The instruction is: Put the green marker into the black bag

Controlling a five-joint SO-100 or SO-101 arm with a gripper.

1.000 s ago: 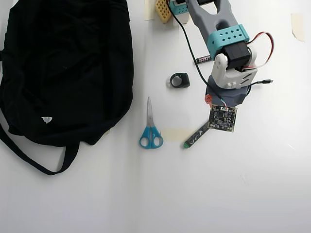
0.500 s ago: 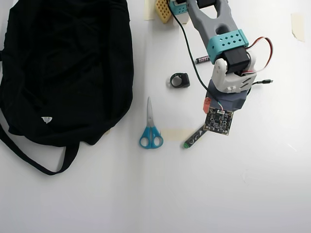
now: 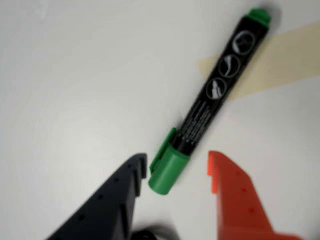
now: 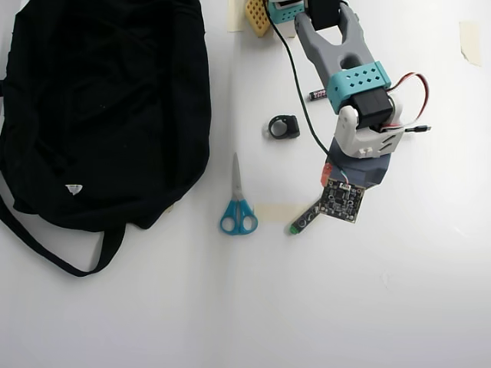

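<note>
— Arm now lower and further over the green marker (image 3: pixel 207 102) than a second ago; circuit board on the wrist covers more of the barrel in the overhead view, only the green end (image 4: pixel 295 228) and a short stretch of black showing.

— Meaning for the task?

— Looks like the approach to the grasp, nearly done. Nothing lifted yet, marker flat on the white table (image 4: pixel 399 291), unmoved, partly across a strip of beige tape (image 3: pixel 280 60).

— Gripper (image 3: pixel 176 167)?

— Open, holding nothing. Dark finger (image 3: pixel 112 200) left of the green cap (image 3: pixel 167 170) in the wrist view, orange finger (image 3: pixel 235 200) right of it, cap end sitting in the gap, touching neither as far as can be told.

— Which way does it lie?

— Long axis diagonal in both views. Wrist view: cap at lower left, between the fingers, green end at upper right. Overhead view: green end pointing lower left, toward the blue-handled scissors (image 4: pixel 238 207), cap end hidden under the wrist.

— And the black bag (image 4: pixel 103 107)?

— Well apart, far left of the overhead view, scissors between it and the marker. Still a close, a lift and a long carry left, by the look of it.
</note>
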